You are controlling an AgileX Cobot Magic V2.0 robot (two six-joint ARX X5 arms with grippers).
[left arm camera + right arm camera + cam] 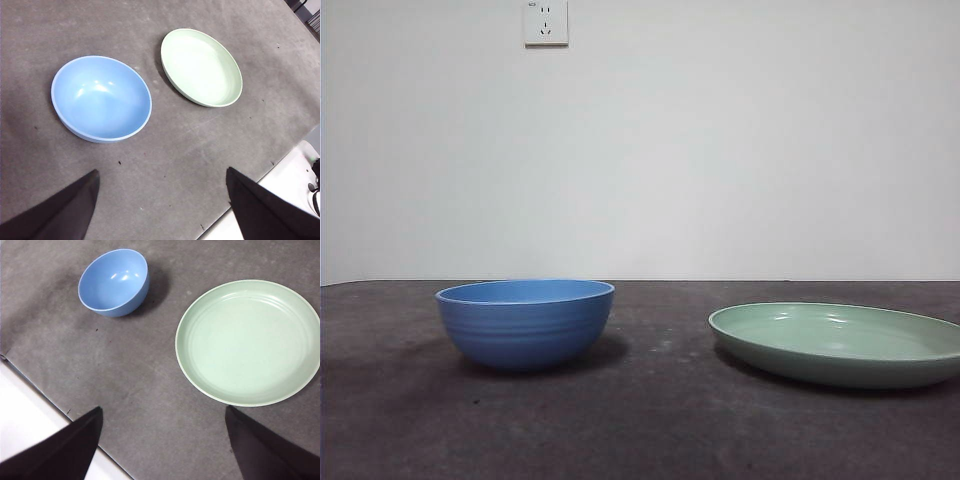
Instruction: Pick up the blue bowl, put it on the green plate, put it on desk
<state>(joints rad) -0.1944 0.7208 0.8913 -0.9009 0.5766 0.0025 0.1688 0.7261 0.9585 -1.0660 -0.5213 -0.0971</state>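
blue bowl (525,322) is seen upright and empty on the desk (650,420), apart from the green plate (840,343) | judged glossy, rigid, light, likely slippery; best pinched at the rim | left gripper (162,202) and right gripper (162,440) are held wide apart, holding nothing

The blue bowl (525,322) and green plate (840,343) look smooth and glossy; the desk (650,420) is matt, mottled, faintly scuffed.
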